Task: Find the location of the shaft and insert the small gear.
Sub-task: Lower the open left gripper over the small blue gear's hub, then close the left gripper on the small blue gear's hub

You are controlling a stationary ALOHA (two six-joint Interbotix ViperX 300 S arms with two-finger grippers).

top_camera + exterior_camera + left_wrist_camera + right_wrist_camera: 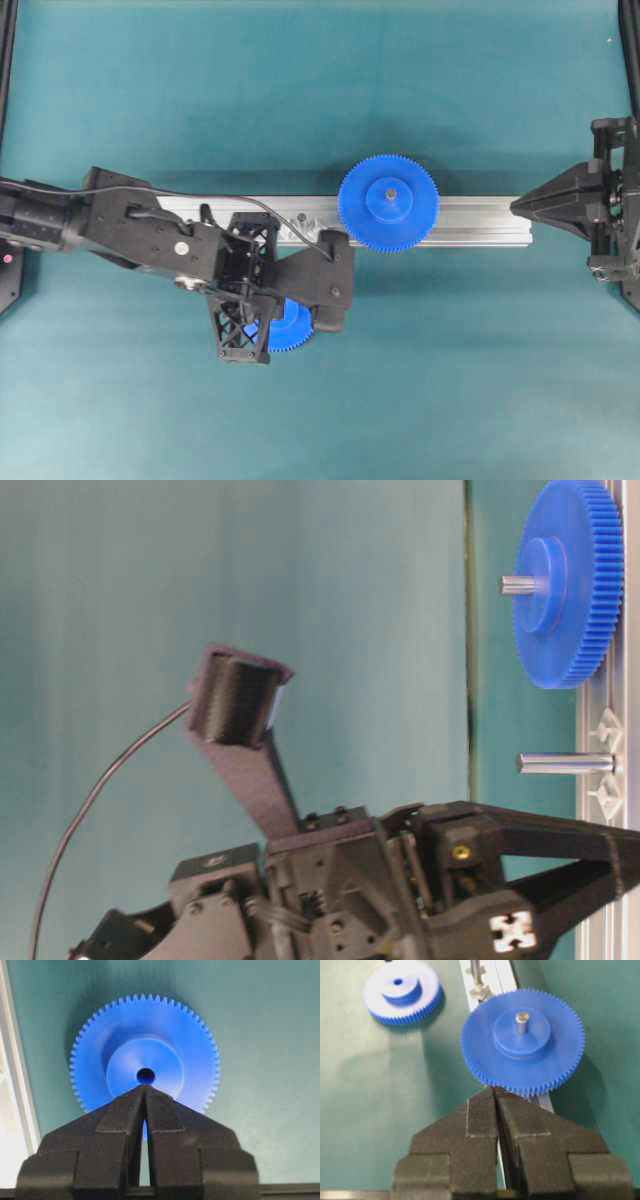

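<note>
Left gripper (145, 1091) pinched shut, empty, poised over the small gear (145, 1055) on the mat just off the rail's (480, 205) near edge; closed tips likely to shove it — no grasp; shaft (565, 763) bare beside the large gear (387, 203); right gripper (495, 1091) shut, parked; open mat all around.

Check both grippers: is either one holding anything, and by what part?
Nothing held. Left gripper is shut, empty, above the small blue plastic toothed gear lying on the mat. Right gripper is shut, empty too.

Evenly lit teal table surface (300, 90) fills the background
</note>
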